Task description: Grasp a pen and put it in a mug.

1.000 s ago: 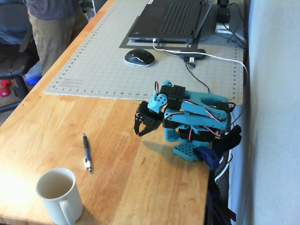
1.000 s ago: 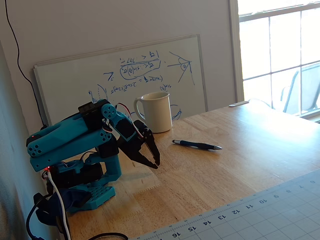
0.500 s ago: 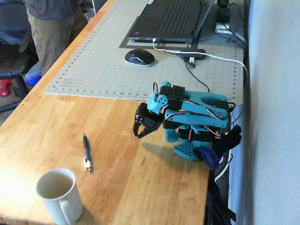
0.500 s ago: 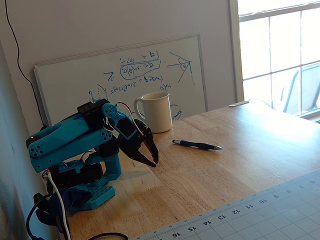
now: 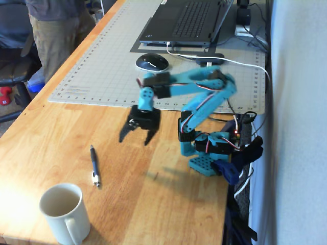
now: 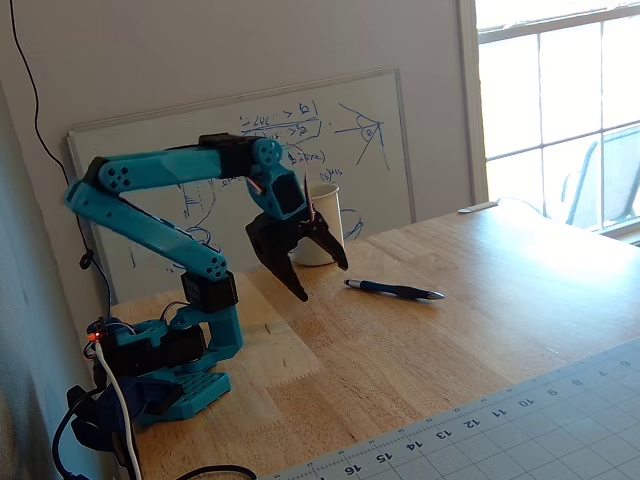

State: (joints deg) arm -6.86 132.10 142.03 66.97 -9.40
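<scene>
The dark pen [image 5: 94, 166] lies flat on the wooden table, its silvery clip end toward the cream-white mug [image 5: 64, 213], which stands upright near the front edge. My gripper [image 5: 135, 140] hangs open above the table with nothing between its fingers, to the right of the pen and well above it. In the other fixed view the gripper [image 6: 322, 280] points down in front of the mug [image 6: 333, 203] and hides part of it. The pen [image 6: 393, 290] lies just right of the gripper there.
A grey cutting mat [image 5: 102, 66] behind the arm carries a mouse [image 5: 152, 62] and a laptop [image 5: 189, 20] with cables. A person [image 5: 56, 25] stands at the table's far left. A whiteboard [image 6: 240, 150] leans on the wall behind the mug. The arm's base [image 5: 209, 153] sits at the right table edge.
The arm has unfolded from its tucked pose, rising and reaching out toward the pen. The jaws have spread wider. Pen and mug have not moved.
</scene>
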